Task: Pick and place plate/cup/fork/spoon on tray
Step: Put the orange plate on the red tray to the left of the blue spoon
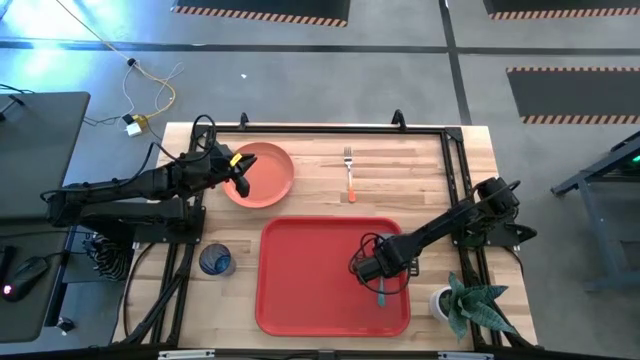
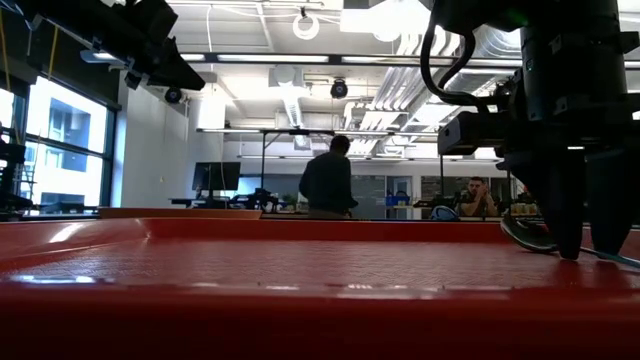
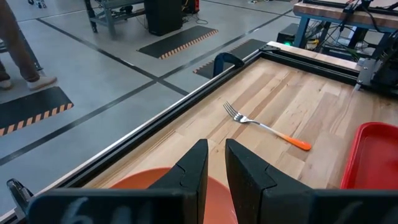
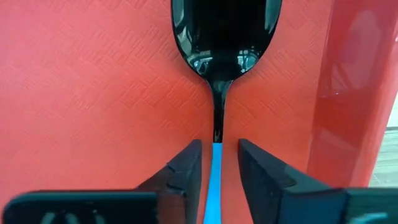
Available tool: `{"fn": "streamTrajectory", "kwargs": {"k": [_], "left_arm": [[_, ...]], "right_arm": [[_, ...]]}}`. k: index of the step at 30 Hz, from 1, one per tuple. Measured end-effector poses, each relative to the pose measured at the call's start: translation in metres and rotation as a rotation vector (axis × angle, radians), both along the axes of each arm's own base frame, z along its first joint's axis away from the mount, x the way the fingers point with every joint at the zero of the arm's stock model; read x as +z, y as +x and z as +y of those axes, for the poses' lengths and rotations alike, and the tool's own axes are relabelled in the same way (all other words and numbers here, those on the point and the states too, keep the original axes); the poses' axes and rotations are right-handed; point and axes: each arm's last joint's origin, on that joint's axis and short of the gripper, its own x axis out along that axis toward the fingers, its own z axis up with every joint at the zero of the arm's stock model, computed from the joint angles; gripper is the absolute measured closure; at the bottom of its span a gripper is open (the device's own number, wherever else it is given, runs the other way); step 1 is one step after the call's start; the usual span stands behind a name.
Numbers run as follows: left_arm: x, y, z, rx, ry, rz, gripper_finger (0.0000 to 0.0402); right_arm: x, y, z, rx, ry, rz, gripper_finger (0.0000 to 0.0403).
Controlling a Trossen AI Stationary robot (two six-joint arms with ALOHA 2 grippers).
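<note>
The spoon point(image 4: 224, 37), with a dark bowl and a light blue handle point(image 4: 215, 180), lies flat on the red tray point(image 1: 300, 270) near its right rim. My right gripper point(image 4: 216, 168) points down over it and is open. Its fingers stand on either side of the handle with small gaps. The spoon's handle end pokes out below that gripper point(image 1: 375, 270) in the high view. My left gripper point(image 3: 216, 163) hovers above the salmon-orange plate point(image 1: 262, 176) at the far left, its fingers a narrow gap apart with nothing between them. The fork point(image 1: 349, 172) lies on the bare wood. The blue cup point(image 1: 215, 261) stands left of the tray.
A small potted plant point(image 1: 470, 305) stands at the table's near right corner, just beyond the tray's right rim. A black rail point(image 3: 186, 93) runs along the table's far edge. People are in the room beyond the table.
</note>
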Motion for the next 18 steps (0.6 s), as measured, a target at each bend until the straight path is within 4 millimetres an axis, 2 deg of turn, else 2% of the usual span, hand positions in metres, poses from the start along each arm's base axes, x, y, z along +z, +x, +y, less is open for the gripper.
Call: {"fn": "streamTrajectory", "kwargs": {"k": [4, 18], "left_arm": [[0.0000, 0.0000, 0.0000, 0.000, 0.000, 0.000, 0.0355], [0.0000, 0.0000, 0.0000, -0.007, 0.019, 0.015, 0.0355]], "right_arm": [[0.0000, 0.0000, 0.0000, 0.007, 0.000, 0.000, 0.0293], [0.0003, -0.0004, 0.0005, 0.009, 0.022, 0.011, 0.0293]]}}
